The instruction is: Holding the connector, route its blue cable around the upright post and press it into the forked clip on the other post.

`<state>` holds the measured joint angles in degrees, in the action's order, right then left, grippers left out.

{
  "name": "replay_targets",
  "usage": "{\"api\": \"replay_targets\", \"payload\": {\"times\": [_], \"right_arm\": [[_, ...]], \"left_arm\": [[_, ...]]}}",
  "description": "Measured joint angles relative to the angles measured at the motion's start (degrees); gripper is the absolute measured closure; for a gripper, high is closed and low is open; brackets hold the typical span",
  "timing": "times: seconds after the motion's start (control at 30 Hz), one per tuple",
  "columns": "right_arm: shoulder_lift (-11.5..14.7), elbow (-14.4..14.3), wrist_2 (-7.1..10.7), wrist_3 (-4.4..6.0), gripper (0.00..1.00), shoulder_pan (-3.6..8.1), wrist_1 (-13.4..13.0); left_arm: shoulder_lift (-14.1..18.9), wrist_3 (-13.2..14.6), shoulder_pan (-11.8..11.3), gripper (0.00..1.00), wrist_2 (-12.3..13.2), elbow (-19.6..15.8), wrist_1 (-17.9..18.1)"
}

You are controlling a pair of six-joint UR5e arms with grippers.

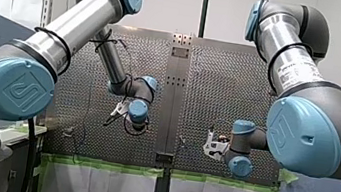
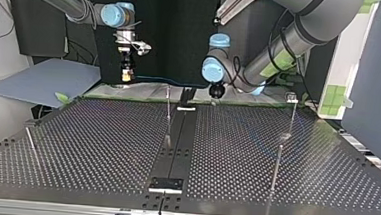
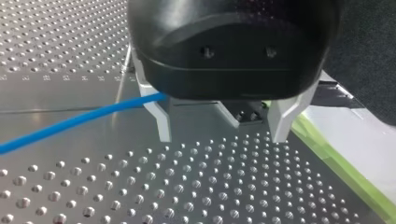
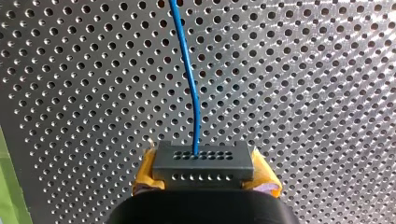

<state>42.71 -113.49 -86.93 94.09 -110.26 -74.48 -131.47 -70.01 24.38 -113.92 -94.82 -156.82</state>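
While my right gripper point(image 4: 205, 176) clamps the connector point(image 4: 203, 161) (blue cable point(image 4: 187, 65) attached), my left gripper point(image 3: 222, 135) gapes.

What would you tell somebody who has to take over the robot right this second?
My right end effector: shut on the connector, with yellow pads on either side.
My left end effector: open, nothing between the tips; the blue cable runs past one finger.
Things: the cable hangs between both end effectors over the table's far edge. The clip on the post at the top view's right holds no cable.
Done: connector grasped.
Left: route the cable round the middle post and press it into the clip.
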Motion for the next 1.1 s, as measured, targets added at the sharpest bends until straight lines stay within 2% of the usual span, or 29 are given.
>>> {"api": "replay_targets", "payload": {"times": [0.43, 0.63, 0.93, 1.1], "right_arm": [[0.02, 0.03, 0.02, 0.05, 0.69, -0.03, -0.16], [0.03, 0.03, 0.08, 0.06, 0.69, -0.07, -0.22], [0.05, 0.06, 0.03, 0.05, 0.69, -0.17, -0.04], [0.03, 0.06, 0.02, 0.06, 0.69, -0.2, -0.02]], "left_arm": [[-5.36, 0.68, 0.8, 0.01, -0.51, 1.36, -0.14], [-8.08, -0.29, 1.69, 0.01, 0.41, 1.86, 0.98], [-8.97, -3.06, 2.31, 0.01, 3.16, 2.09, 1.65], [-8.96, -3.73, 2.78, 0.01, 4.04, 2.11, 1.88]]}}
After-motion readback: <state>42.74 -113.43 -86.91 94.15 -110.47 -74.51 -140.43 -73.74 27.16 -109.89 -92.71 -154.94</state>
